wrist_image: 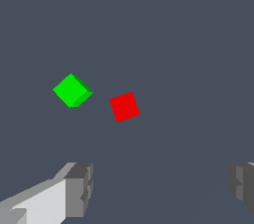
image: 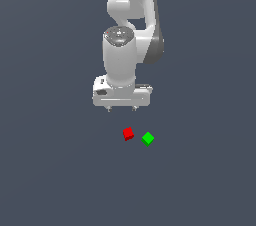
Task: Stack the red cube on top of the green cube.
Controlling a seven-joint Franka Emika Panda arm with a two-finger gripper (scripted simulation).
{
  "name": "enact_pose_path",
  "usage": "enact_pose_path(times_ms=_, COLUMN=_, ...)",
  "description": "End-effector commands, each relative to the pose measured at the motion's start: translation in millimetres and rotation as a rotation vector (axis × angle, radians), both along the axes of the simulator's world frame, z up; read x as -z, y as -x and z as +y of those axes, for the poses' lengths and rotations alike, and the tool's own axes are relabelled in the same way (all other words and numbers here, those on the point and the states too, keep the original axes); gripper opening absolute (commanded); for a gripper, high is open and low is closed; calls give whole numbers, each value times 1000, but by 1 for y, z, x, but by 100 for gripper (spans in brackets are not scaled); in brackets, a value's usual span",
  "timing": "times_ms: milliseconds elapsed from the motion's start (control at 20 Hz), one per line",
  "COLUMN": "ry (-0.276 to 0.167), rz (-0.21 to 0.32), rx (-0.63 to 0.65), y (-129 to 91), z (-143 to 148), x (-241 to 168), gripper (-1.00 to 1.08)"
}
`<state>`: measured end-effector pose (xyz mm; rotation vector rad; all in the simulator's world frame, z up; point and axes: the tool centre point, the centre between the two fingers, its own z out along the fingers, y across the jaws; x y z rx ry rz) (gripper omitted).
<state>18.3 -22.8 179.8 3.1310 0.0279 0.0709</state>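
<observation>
1. The white arm [image: 131, 30] hung down over the flat grey-blue desk [image: 50, 170], whose edges and corners lay outside both pictures, so no place could be tied to them.
2. The gripper [image: 121, 109] pointed straight down and stood above the surface, touching nothing.
3. Its claw was released: in the wrist view the two fingers [wrist_image: 79, 188] stood far apart, with only bare desk in the gap between them.
4. In the exterior view only the two small fingertips [image: 109, 109] showed beneath the wide white hand.
5. The red cube [image: 128, 133] lay on the desk, lower in the exterior view than the gripper and slightly toward that view's right of it.
6. The green cube [image: 147, 139] lay on the desk too, near the red cube on the exterior view's right, with a narrow strip of desk between them; the two did not touch.
7. Both cubes sat turned at an angle, their corners and not their flat sides facing each other.
8. In the wrist view the red cube [wrist_image: 124, 106] and the green cube [wrist_image: 72, 90] both lay beyond the fingertips, neither one between the fingers.
9. The red cube was not yet stacked on the green one.
</observation>
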Motion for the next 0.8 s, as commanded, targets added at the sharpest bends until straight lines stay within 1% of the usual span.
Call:
enact_pose_path(times_ms=0, ry=-1, rz=5, rx=-29, y=-3, z=1, x=10, gripper=100)
enact_pose_path(times_ms=500, ry=-4, rz=31, rx=-222, y=-25, z=14, x=75, gripper=100)
enact_pose_path(times_ms=750, ry=-3, rz=41, rx=-293, y=-32, z=20, x=98, gripper=100)
